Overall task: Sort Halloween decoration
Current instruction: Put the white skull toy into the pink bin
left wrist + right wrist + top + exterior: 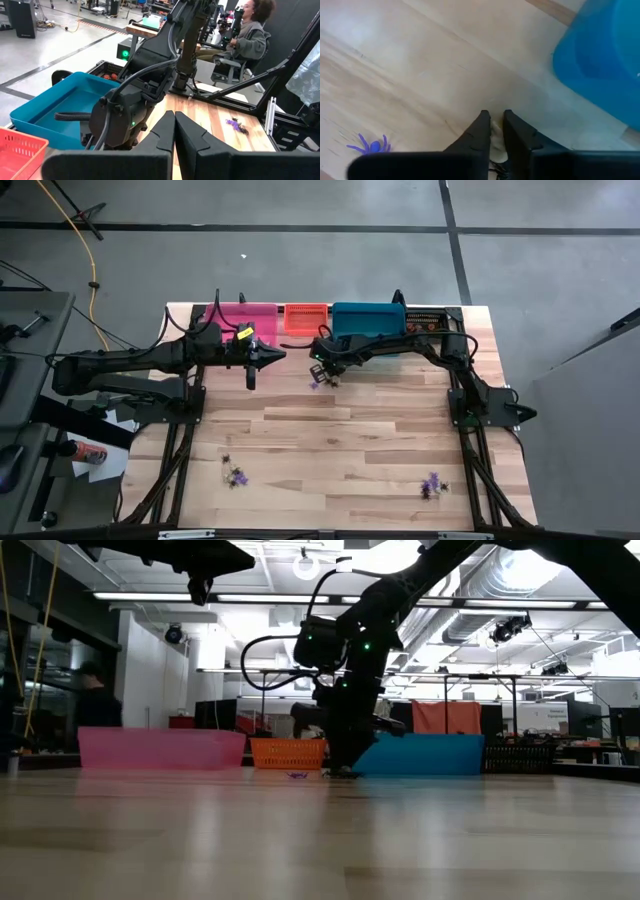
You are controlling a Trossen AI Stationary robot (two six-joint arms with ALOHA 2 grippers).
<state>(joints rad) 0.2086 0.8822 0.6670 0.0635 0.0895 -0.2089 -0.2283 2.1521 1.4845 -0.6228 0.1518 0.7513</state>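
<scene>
- Near the bench's [350,450] front edge lie two small clusters of trinkets, one at the left [236,475] and one at the right [431,485]; purple and dark bits show, but their shapes are too small to make out.
- Farther back, the right pincer [496,117] is down at the bench just in front of the blue bin [368,320], fingers drawn narrow around a pale whitish trinket [496,132]; most of that piece is hidden between them.
- A purple spider [370,145] lies on the wood just beside that pincer, apart from it.
- The left pincer [174,116] hangs above the bench in front of the pink bin [240,317], fingers pressed together with nothing between them.
- The orange bin [306,315] stands between pink and blue; a black bin [435,320] at the far right is partly covered by the arm.
- Beyond the bench a seated person [245,37] shows, cut off at the frame's top.
</scene>
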